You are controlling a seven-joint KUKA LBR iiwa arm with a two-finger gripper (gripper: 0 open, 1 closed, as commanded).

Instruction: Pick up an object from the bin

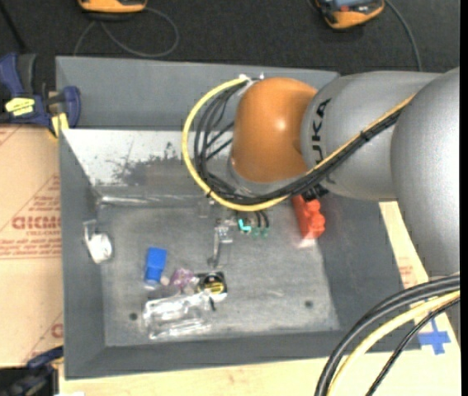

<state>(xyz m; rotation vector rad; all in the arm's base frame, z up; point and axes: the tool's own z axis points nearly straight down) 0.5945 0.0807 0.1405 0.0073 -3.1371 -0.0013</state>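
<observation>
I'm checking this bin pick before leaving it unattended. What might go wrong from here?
The gripper hangs close to a tight cluster: a black-and-yellow piece, a pinkish piece and a clear plastic packet. Coming down, it may catch two at once or knock them apart. The packet looks flat and slick, so probably hard to grip. The arm's orange cover hides the bin floor behind the gripper.

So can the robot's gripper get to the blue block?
Probably yes. The blue block lies bare on the floor of the bin with nothing on top, and the gripper hangs close by, with open floor between them.
</observation>
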